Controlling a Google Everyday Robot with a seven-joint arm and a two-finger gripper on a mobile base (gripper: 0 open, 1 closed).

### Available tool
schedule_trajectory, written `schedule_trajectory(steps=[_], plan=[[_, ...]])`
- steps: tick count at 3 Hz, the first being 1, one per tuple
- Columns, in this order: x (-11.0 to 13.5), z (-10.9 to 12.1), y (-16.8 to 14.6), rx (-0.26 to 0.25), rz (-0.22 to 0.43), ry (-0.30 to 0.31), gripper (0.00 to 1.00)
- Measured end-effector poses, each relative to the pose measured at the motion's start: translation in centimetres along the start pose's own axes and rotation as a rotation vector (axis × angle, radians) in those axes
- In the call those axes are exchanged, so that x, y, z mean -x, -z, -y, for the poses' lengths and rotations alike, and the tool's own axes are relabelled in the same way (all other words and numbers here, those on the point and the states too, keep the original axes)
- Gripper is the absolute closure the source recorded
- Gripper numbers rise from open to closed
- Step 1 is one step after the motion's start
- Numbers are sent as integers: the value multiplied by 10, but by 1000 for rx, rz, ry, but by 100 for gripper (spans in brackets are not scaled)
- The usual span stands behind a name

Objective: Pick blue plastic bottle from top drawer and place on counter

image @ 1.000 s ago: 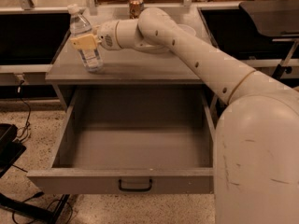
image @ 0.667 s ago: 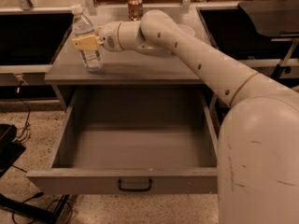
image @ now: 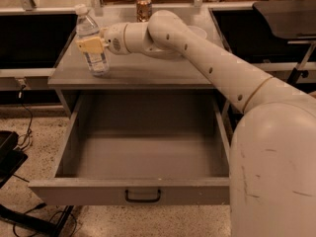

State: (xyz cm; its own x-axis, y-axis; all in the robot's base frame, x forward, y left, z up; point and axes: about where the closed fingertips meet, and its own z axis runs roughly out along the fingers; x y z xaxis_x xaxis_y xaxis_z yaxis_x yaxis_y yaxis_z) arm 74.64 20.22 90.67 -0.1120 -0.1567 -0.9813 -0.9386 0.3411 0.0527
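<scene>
And here we are, the gripper [image: 93, 45] is out over the left front corner of the desk [image: 148, 68], and its jaws are opening around the middle of the blue plastic bottle [image: 98, 64], one flat tan pad lying across the near face of the label. The bottle stands upright, base down on that matte grey desk top, close to the left edge: clear ribbed plastic, pale label, a little white screw cap [image: 80, 8] on top. Look at the arm [image: 207, 58] behind it, smooth cream tube sections with small dark dots along them, sweeping in from the right, out of the robot's big rounded shell [image: 274, 172] that fills the lower right corner. Further back on the desk, well apart from the bottle, there's a copper-patterned can [image: 143, 7], a shiny upright cylinder. Below the front edge the top drawer [image: 128, 190] is pulled wide open, a shallow grey metal tray with straight side walls and a flat floor, and a small black handle [image: 142, 197] sits centred on its front panel. Speckled floor [image: 39, 147] underneath, with dark cables [image: 29, 221] trailing at the lower left.
</scene>
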Motion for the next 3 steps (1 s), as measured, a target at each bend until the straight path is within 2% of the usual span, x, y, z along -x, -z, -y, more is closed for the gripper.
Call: schedule_trajectory(steps=[1, 2, 3], plan=[[0, 0, 0, 0, 0, 0, 14], [0, 0, 0, 0, 0, 0, 0], [0, 0, 0, 0, 0, 0, 0]])
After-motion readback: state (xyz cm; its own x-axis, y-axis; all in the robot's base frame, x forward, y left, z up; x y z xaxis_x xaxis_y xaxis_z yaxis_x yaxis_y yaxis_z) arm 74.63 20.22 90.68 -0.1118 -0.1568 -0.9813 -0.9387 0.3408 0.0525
